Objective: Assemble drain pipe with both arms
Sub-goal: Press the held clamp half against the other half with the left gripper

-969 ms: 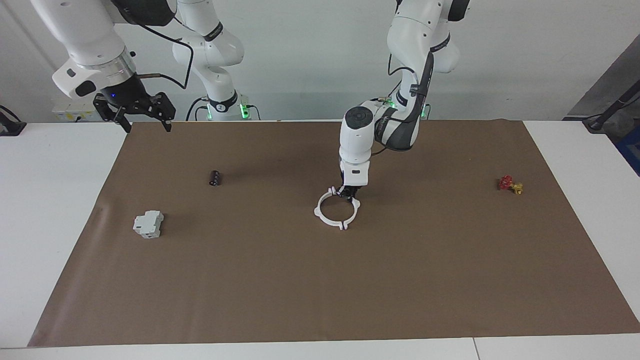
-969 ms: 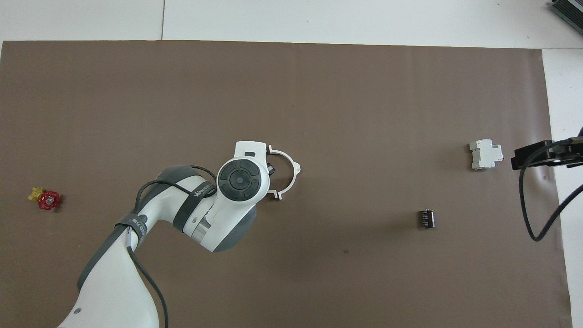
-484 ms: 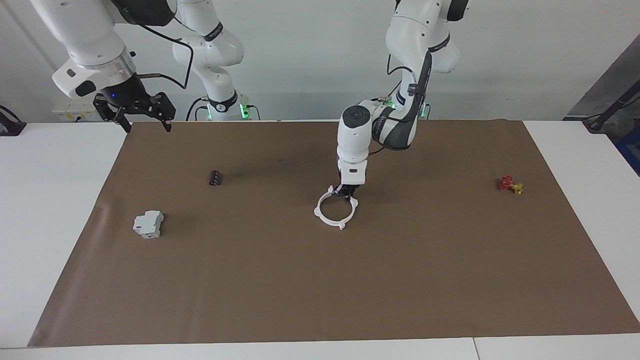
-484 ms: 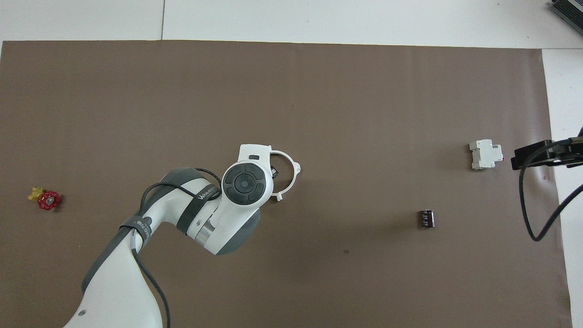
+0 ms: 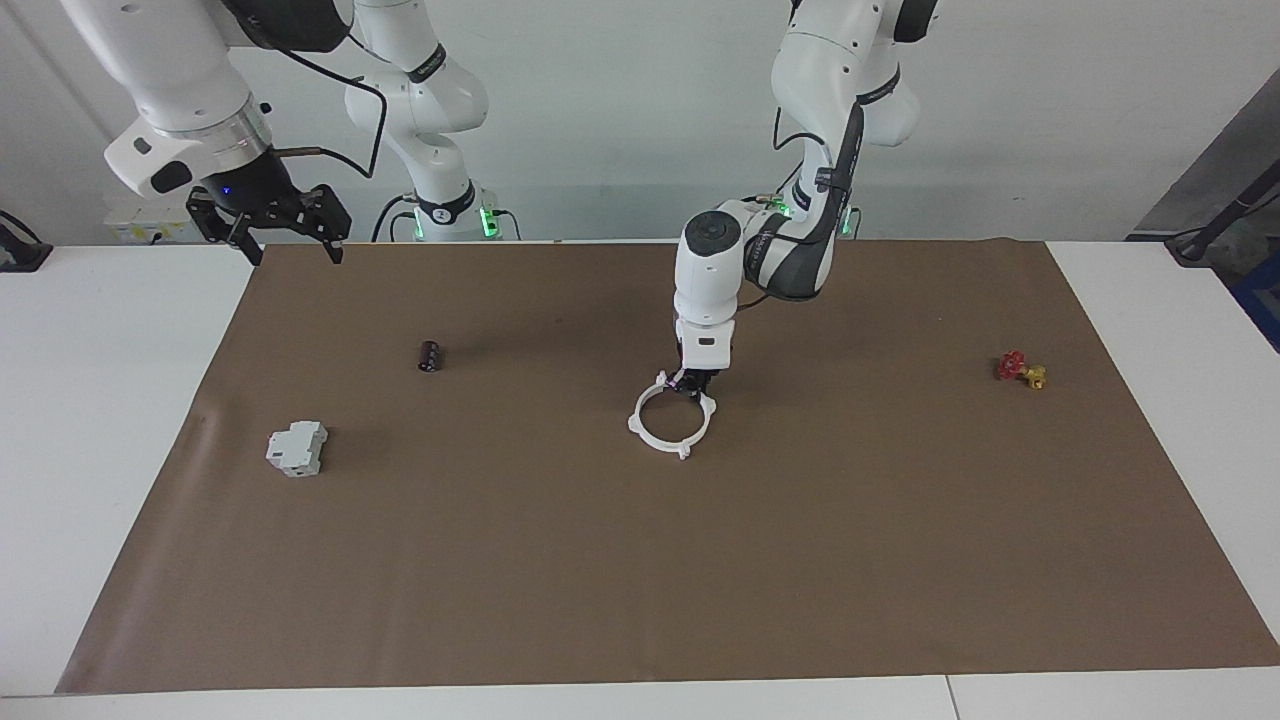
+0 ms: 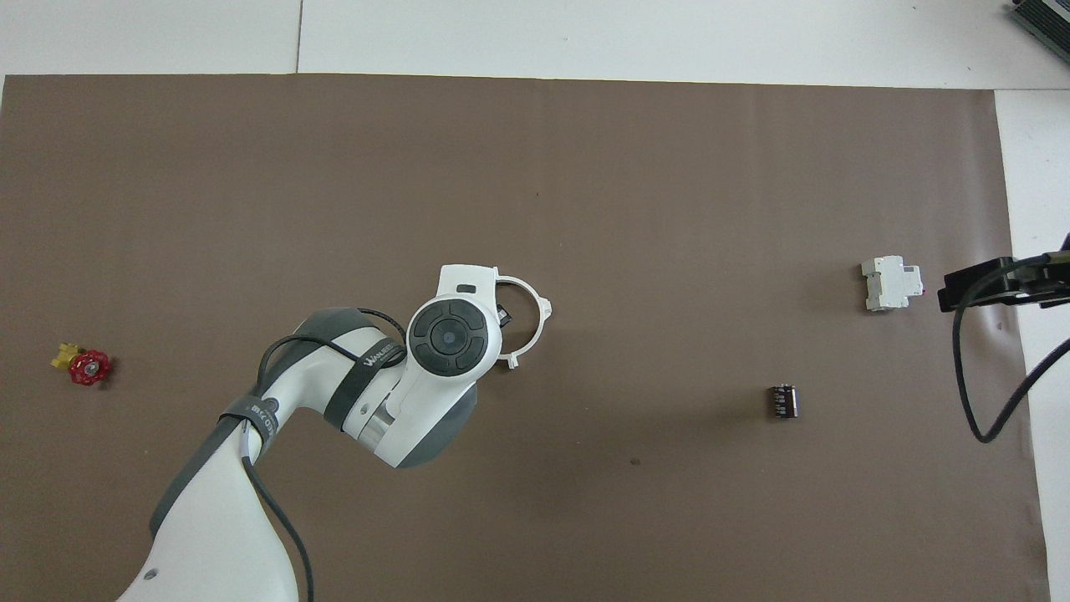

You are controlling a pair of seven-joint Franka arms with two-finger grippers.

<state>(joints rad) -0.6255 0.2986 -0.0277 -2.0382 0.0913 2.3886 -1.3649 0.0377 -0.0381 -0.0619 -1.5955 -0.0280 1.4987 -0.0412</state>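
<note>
Paper, brown and matte, covers most of the white table, and we see its edges stop short of the table's rim on every side but the robots', with a faint crease near the right arm's end. A plain pale wall rises where the arms are mounted, and green lights glow at their bases.

Near the middle of the brown sheet lies the white ring, the drain pipe part, flat on the paper with its small lugs sticking outward. We see the left gripper down at the ring's edge nearest the robots, its fingers pinched together on the rim there; from above, the arm's wrist hides that half of the ring.

The right gripper hangs in the air over the table's corner at the right arm's end, its fingers spread wide with nothing between them; that arm waits.

A small black cylinder lies on the paper toward the right arm's end, and a grey-white boxy block sits farther from the robots than it. A little red and yellow valve rests well apart, toward the left arm's end.
</note>
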